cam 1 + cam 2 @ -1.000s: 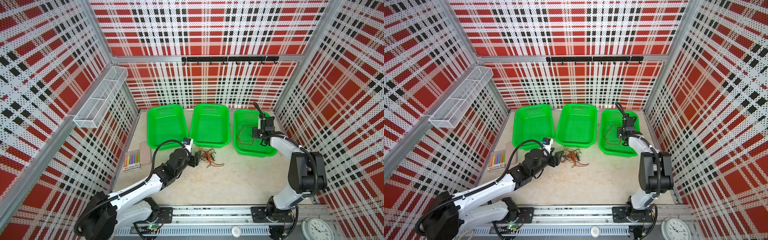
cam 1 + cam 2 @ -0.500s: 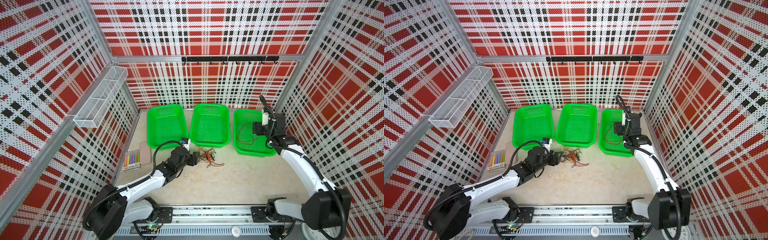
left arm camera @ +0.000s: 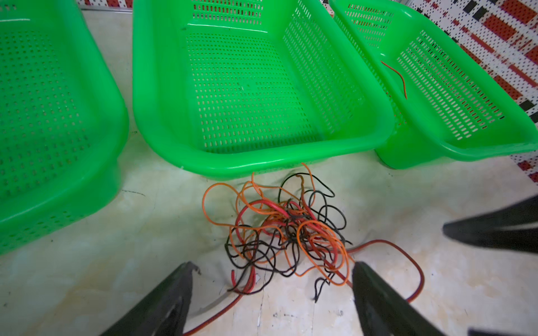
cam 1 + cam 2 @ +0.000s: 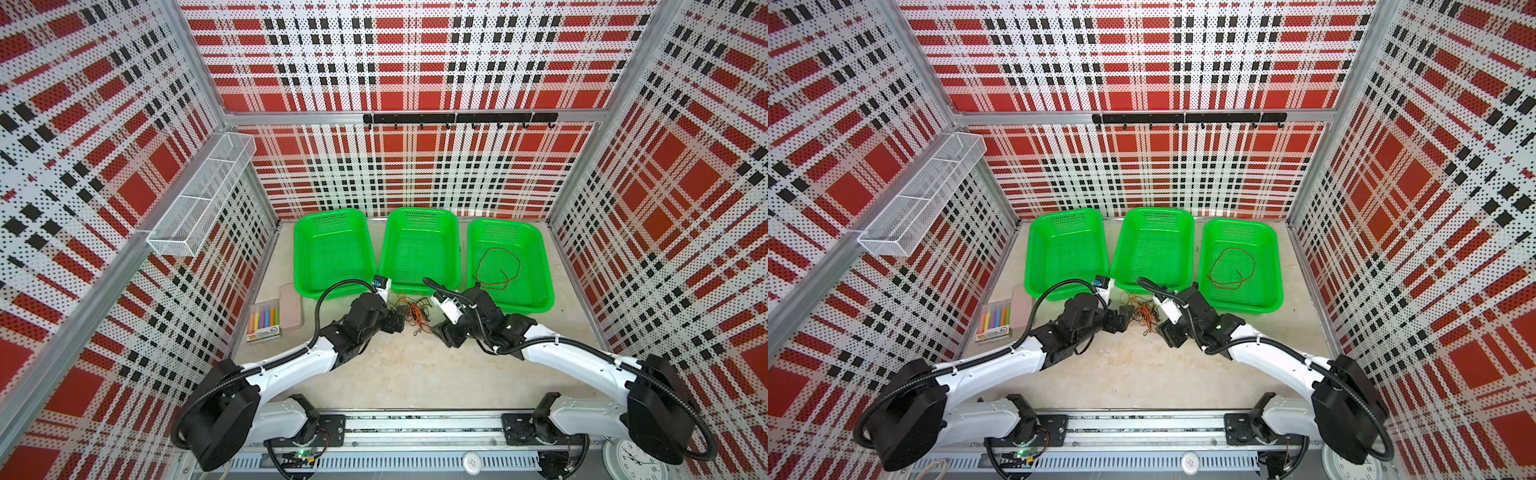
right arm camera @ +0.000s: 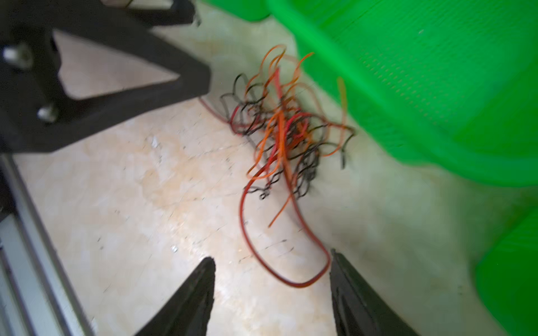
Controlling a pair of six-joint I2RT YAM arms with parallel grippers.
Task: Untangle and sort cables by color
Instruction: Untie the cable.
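Two grippers of mine face one knot of thin black, orange and red cables (image 3: 286, 227). It lies on the pale tabletop (image 3: 87, 261), just before the rim of the middle green perforated plastic basket (image 3: 262, 163). My left gripper (image 3: 273, 264) stands wide open, the knot straight ahead, its near strands between my tips. My right gripper (image 5: 271, 256) is open too. One reddish-brown loop (image 5: 291, 284) trails lengthwise from the knot toward it, the bend between my tips. One reddish cable (image 4: 503, 272) lies in the right green basket (image 4: 524, 309).
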